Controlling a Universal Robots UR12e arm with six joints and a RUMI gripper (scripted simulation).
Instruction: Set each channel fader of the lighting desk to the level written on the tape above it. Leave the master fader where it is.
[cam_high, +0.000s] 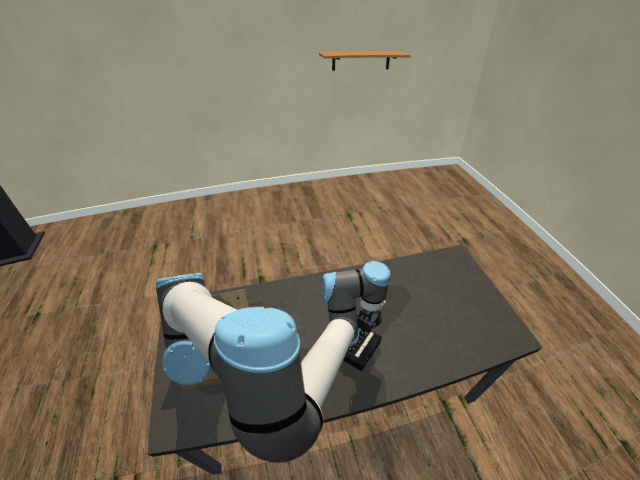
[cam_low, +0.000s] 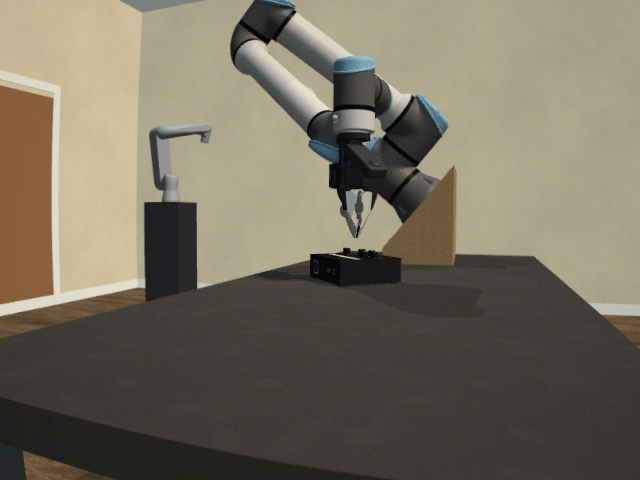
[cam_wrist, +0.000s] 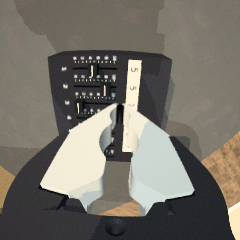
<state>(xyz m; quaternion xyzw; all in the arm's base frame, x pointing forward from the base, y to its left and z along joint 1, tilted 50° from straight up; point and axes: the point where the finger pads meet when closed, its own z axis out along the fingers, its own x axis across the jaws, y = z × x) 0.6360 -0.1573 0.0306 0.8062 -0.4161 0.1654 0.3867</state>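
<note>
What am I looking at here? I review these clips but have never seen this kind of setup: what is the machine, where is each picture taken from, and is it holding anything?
It is a single jointed robot arm mounted on a dark table. One picture looks down from above, one looks across the table from the side, and one is taken from the arm's wrist, looking down past its own fingers. On the table sits a small black lighting desk with rows of sliders and a strip of white tape bearing written numbers. A tan wedge stands behind it. The gripper hangs just above the desk, pointing down, its two fingers shut together to a point. It holds nothing and is not touching the desk.
</note>
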